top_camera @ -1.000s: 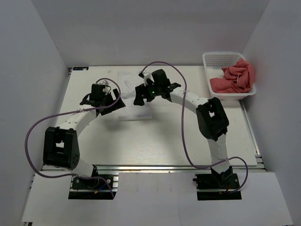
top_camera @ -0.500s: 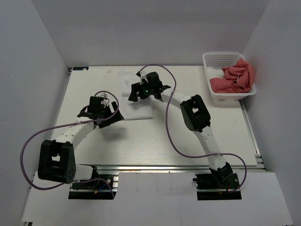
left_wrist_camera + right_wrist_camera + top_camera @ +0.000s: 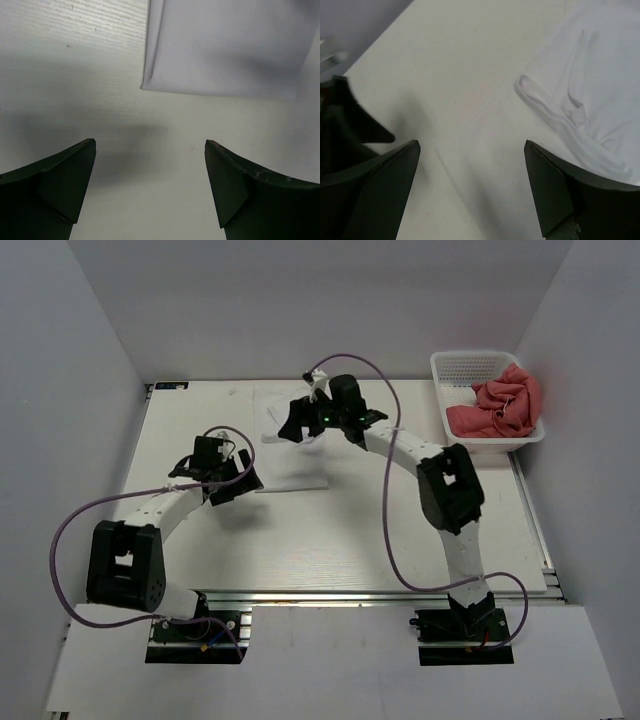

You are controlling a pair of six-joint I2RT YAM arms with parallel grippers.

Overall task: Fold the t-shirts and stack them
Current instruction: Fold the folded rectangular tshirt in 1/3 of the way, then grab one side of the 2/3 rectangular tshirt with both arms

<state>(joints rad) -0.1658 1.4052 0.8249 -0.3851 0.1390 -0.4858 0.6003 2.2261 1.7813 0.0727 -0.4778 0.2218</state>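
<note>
A folded white t-shirt (image 3: 298, 466) lies flat at the back middle of the table. Its near left corner (image 3: 225, 50) shows in the left wrist view, its neckband (image 3: 547, 107) in the right wrist view. My left gripper (image 3: 243, 481) (image 3: 150, 143) is open over bare table just short of that corner. Over the shirt's far part, my right gripper (image 3: 283, 430) (image 3: 471, 145) hangs open with nothing between its fingers. Coral-pink t-shirts (image 3: 505, 405) lie crumpled in the basket.
The white lattice basket (image 3: 470, 359) stands at the table's back right corner. Grey walls close in the table (image 3: 400, 530) on the left, back and right. Purple cables loop off both arms.
My left gripper has drawn back toward the near side, off the white shirt's left edge. The right arm swung its elbow left and back again, its gripper staying over the shirt's far part.
</note>
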